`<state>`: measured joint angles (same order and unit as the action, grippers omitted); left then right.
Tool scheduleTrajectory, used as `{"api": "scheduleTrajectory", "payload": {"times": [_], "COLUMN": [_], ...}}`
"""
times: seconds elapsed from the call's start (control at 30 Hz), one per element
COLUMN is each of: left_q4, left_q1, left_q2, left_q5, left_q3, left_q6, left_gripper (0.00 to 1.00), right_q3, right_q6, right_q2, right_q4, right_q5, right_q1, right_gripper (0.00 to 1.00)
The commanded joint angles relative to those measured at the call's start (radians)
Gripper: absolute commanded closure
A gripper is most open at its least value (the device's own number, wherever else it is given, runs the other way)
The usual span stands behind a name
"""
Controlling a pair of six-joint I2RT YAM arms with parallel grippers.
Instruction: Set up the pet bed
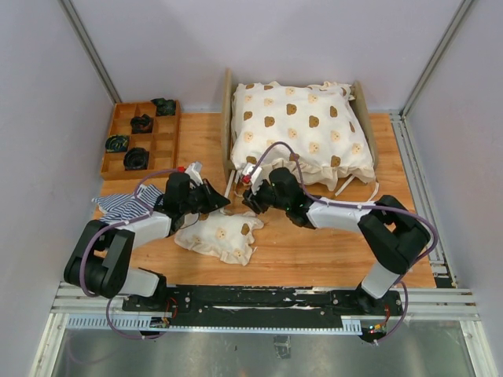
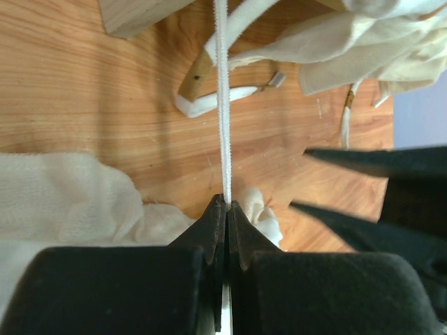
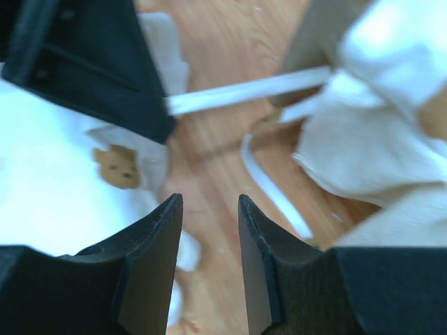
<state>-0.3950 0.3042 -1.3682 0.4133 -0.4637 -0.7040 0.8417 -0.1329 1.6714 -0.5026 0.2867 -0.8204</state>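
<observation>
The pet bed's plywood frame [image 1: 228, 118] stands at the back centre with a cream bear-print quilt [image 1: 302, 126] piled on it. A blue-and-white striped cloth [image 1: 126, 206] lies at the left under my left arm. My left gripper [image 1: 222, 206] is shut on a thin white tie string [image 2: 223, 105] that runs taut toward the frame's corner [image 2: 133, 14]. My right gripper [image 1: 248, 198] is open and empty just right of it, above bare wood [image 3: 209, 202]. From the right wrist the left gripper [image 3: 91, 63] shows holding the string [image 3: 244, 94].
A small bear-print pillow [image 1: 220, 236] lies in front of both grippers. A brown compartment tray [image 1: 118, 129] with black items stands at the back left. More white ties [image 1: 346, 184] hang from the quilt's front edge. Walls close in on three sides.
</observation>
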Motion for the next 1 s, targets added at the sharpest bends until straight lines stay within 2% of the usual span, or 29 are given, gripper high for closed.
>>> {"api": "scheduleTrajectory", "payload": {"times": [0.0,0.2,0.5,0.87,0.93,0.97], "left_q4": [-0.018,-0.021,-0.025,-0.043,-0.045,-0.047], "left_q1": [-0.002,-0.001,-0.001,-0.001,-0.001,-0.001], "left_q2": [-0.035,-0.036,-0.046,-0.052,-0.051,-0.051], "left_q5": [-0.032,-0.046,-0.056,-0.052,-0.053,-0.053], "left_q3": [0.01,0.013,0.011,0.007,0.007,0.007], "left_q6": [0.05,0.059,0.069,0.069,0.065,0.064], "left_gripper": [1.0,1.0,1.0,1.0,1.0,1.0], "right_q3": [0.074,0.241,0.34,0.475,0.485,0.482], "right_q6": [-0.084,-0.196,-0.197,-0.142,-0.127,-0.118], "right_q2": [0.021,0.157,0.318,0.428,0.444,0.446], "right_q4": [0.149,0.274,0.255,0.375,0.381,0.381], "right_q5": [-0.059,-0.106,-0.067,0.0,-0.018,-0.027], "right_q1": [0.047,0.048,0.048,0.046,0.046,0.047], "right_gripper": [0.61,0.61,0.61,0.61,0.66,0.72]}}
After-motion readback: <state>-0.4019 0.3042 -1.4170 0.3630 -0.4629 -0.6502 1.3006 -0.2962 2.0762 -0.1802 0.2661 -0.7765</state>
